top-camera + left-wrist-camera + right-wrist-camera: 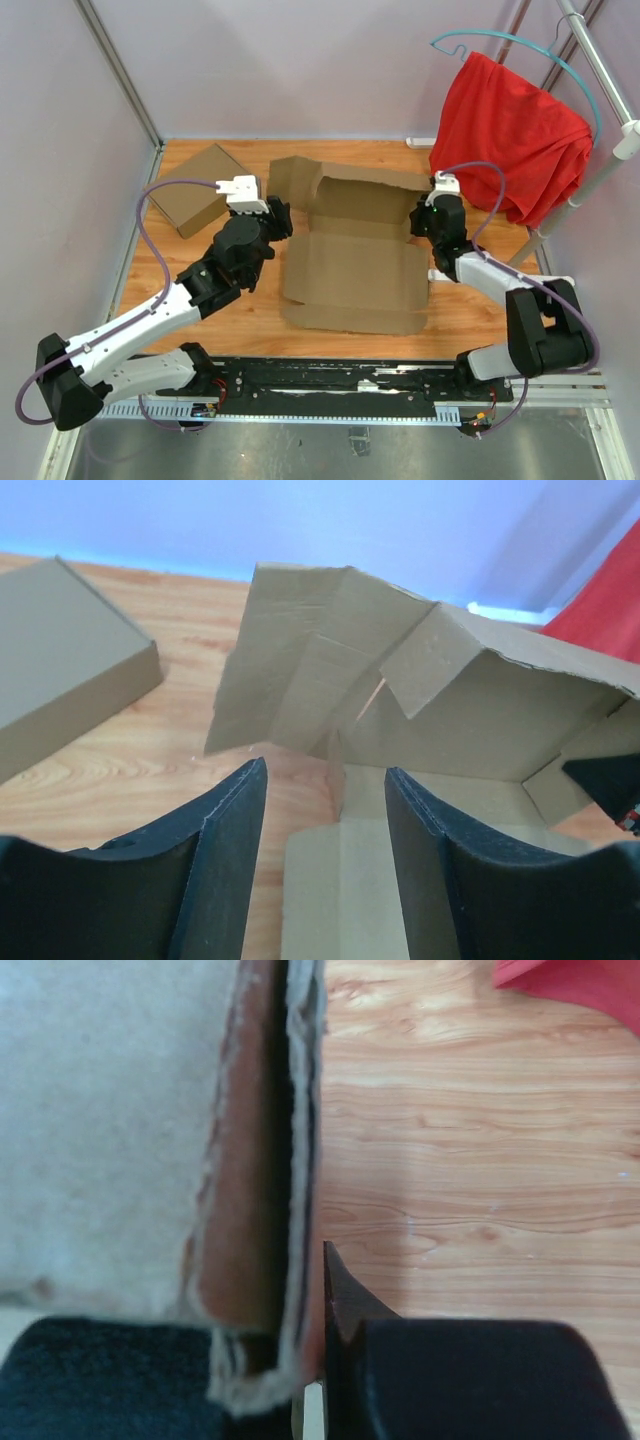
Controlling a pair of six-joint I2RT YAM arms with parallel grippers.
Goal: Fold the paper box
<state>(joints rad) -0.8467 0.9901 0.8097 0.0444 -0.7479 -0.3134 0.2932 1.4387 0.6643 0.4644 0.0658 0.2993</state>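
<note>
Paper box (350, 270) lies partly folded in the middle of the wooden counter (250, 310), and all positions below are given relative to it. In the top view its large near panel lies flat toward the arm bases. The far wall is raised, and a creased flap at the far-left corner stands up and leans outward. Left hand (280, 218) sits at the box's left edge, just near of that flap. The left wrist view shows the left hand (325, 780) with its two black fingers (235, 830) spread apart. Part of the box's left side (340, 880) lies in the gap between them, and no clamping on the cardboard is visible. Right hand (425, 218) is at the box's right edge. In the right wrist view a doubled, upright layer of the box wall (260, 1160) runs down between the fingers (345, 1305). The visible fingertip presses against the cardboard, so this hand is closed, gripping the wall. A second cardboard box (195, 188), closed, lies to the far left, apart from the paper box. A red cloth (510, 140) hangs on a teal hanger (520, 42) to the far right.
</note>
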